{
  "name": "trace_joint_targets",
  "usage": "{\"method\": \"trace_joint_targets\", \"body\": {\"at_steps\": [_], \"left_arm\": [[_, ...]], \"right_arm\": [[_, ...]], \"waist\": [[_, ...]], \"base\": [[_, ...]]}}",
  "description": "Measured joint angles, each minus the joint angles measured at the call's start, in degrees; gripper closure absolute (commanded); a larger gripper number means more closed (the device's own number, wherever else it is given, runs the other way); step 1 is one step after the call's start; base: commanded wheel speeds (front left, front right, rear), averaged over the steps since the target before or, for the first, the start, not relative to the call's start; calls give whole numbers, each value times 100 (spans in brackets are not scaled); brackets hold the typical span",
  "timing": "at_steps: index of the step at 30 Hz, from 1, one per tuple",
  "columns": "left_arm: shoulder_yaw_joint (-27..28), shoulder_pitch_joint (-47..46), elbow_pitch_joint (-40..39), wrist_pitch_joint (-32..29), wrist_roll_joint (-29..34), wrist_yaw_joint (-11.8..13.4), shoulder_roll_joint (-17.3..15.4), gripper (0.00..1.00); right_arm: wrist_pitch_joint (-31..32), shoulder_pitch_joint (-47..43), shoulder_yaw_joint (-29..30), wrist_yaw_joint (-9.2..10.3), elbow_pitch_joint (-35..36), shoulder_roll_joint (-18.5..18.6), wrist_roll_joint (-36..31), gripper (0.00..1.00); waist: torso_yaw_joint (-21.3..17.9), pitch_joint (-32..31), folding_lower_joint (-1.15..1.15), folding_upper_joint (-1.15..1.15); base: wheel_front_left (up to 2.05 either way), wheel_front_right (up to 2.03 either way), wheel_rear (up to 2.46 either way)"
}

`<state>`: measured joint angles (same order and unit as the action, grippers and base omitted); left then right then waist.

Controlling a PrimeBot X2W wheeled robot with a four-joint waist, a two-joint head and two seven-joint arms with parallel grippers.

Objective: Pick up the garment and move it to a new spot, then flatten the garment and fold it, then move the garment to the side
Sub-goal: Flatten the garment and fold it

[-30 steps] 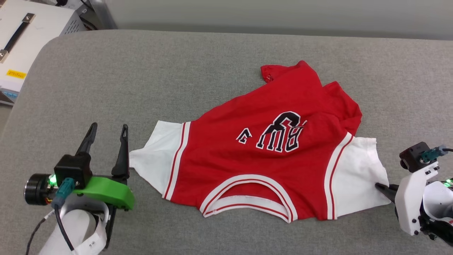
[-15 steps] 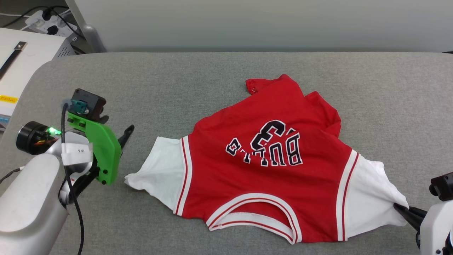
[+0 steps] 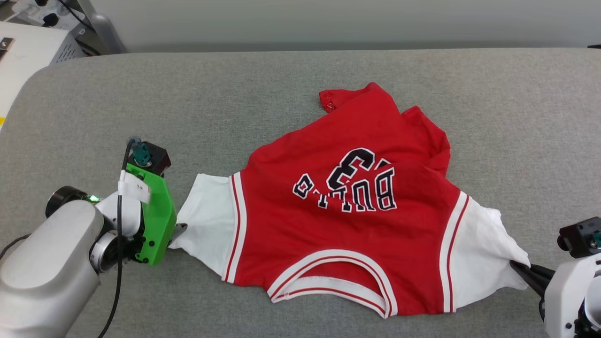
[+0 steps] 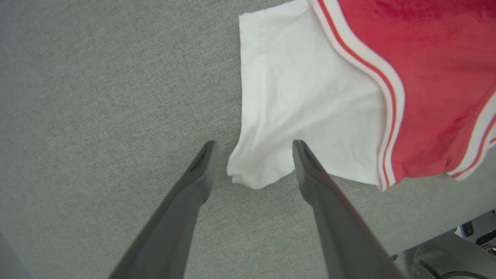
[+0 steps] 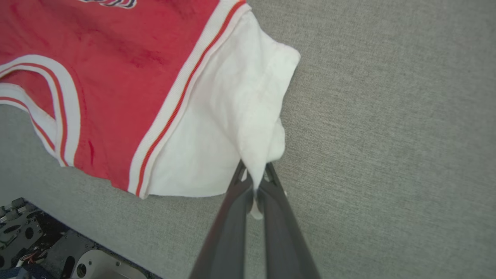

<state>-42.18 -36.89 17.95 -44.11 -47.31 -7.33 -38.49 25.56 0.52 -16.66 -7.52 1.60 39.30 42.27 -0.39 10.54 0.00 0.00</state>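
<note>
Garment (image 3: 347, 234) collar-near, hem far, long axis left to right — left hand (image 4: 252, 142) spread, right hand (image 5: 255, 166) pinching a white sleeve (image 5: 228, 124)

Grey fabric table (image 3: 235, 94) bears the red garment (image 3: 338, 234).

A grey fabric tabletop (image 3: 281, 94) stood before a pale wall (image 3: 328, 19); a white box (image 3: 28, 51) sat at its left.

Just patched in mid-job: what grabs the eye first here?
A red shirt with white sleeves and a black BULLS print lies rumpled on the grey padded table. The right tool is shut on the edge of one white sleeve, while the left tool stands open astride the corner of the other sleeve.
</note>
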Motion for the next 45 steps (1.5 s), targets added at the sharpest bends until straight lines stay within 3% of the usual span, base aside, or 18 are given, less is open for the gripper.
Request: {"method": "trace_joint_targets", "body": {"at_steps": [11, 12, 18, 23, 30, 37, 45], "left_arm": [[-868, -264, 907, 178, -391, -8, -96, 0], [-1020, -349, 924, 258, -576, -16, -138, 100], [-1116, -343, 857, 1150, -864, -16, -178, 100], [-979, -291, 236, 2174, -1078, -18, -269, 100], [-594, -270, -639, 3076, -1131, 4, -719, 100], [-264, -314, -1637, 3605, -826, 299, -968, 100], [143, -928, -2497, 3998, -546, 687, -735, 100]], "right_arm": [[-10, 383, -183, 0, 0, -67, -86, 100], [-19, 419, -194, 0, -46, -66, -86, 100], [-199, 431, -232, 0, -88, -88, -84, 100], [-419, 424, -155, 0, -78, -113, -65, 100], [-799, 421, 243, 0, 110, -93, -11, 100], [-1055, 625, 833, 0, 510, -35, 51, 100], [-1121, 1263, 1341, 0, 1048, 40, 131, 100]], "waist": [[-260, 465, 0, 0], [-276, 513, 0, 0], [-236, 374, 0, 0], [-197, 149, 0, 0], [-109, -219, 0, 0], [-53, -523, 0, 0], [-67, -676, 0, 0]], "base": [[0, 0, 0], [0, 0, 0], [0, 0, 0], [0, 0, 0], [0, 0, 0], [0, 0, 0], [0, 0, 0]]}}
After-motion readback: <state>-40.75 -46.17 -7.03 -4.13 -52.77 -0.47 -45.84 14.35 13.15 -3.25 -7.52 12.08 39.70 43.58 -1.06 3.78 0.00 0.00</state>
